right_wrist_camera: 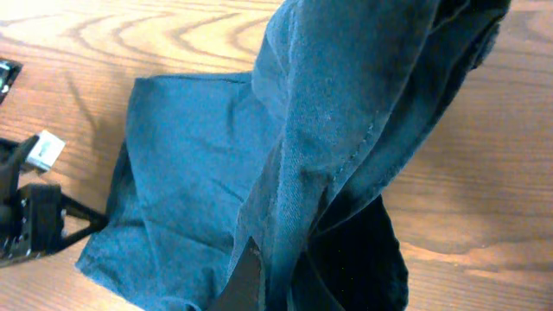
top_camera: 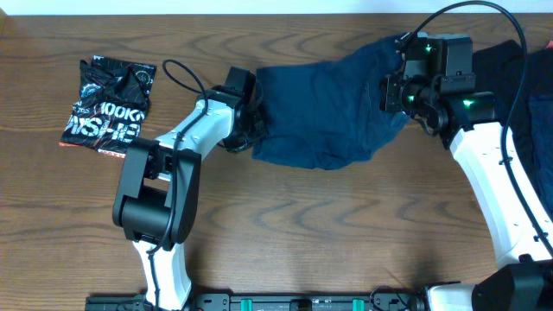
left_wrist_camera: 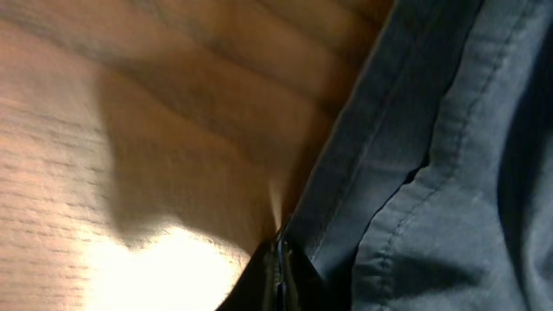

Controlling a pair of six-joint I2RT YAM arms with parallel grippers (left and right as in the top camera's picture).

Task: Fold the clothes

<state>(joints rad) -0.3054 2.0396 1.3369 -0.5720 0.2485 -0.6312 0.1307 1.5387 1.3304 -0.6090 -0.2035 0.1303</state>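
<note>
Overhead: blue garment (top_camera: 328,117) on table (top_camera: 285,225), left gripper (top_camera: 253,121) clamped on its hem, right gripper (top_camera: 396,86) grasping the lifted opposite end.

A dark blue cloth (right_wrist_camera: 186,164) lies partly flat on the wooden table (right_wrist_camera: 484,173), while its right part rises in a thick, creased fold toward the top, a dark finger (right_wrist_camera: 248,278) shows under it at the bottom edge, and the left gripper (right_wrist_camera: 52,220) sits at its left edge.
</note>
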